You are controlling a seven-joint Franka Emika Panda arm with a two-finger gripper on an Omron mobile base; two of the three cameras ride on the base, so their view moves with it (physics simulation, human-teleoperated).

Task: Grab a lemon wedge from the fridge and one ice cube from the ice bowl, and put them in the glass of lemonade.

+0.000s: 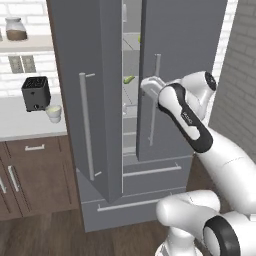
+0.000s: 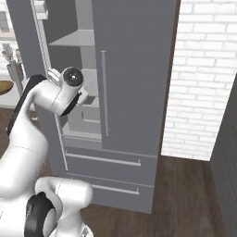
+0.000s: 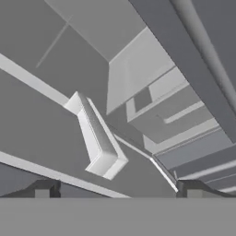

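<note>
Now my pincer [image 3: 117, 191] sits at the gap between the two doors of the fridge [image 1: 102, 60], its tips spread as wide as they go and holding nothing. I judge it stands open like this because the left door is only ajar, so I must get in past its edge before I can close on anything. The lemon wedge [image 1: 129, 79] lies on a shelf inside the fridge, a small yellow-green sliver seen through the gap, just left of my wrist. The glass of lemonade [image 1: 54, 113] waits on the pale counter [image 1: 20, 122] left of the fridge, just beside the black toaster [image 1: 36, 93], so the drop-off is near. What may be the ice bowl [image 2: 5, 86] shows as a tan edge left of the fridge. Dark wood floor [image 2: 185, 194] runs below the fridge, and a white brick wall [image 2: 203, 69] stands to its right.
</note>
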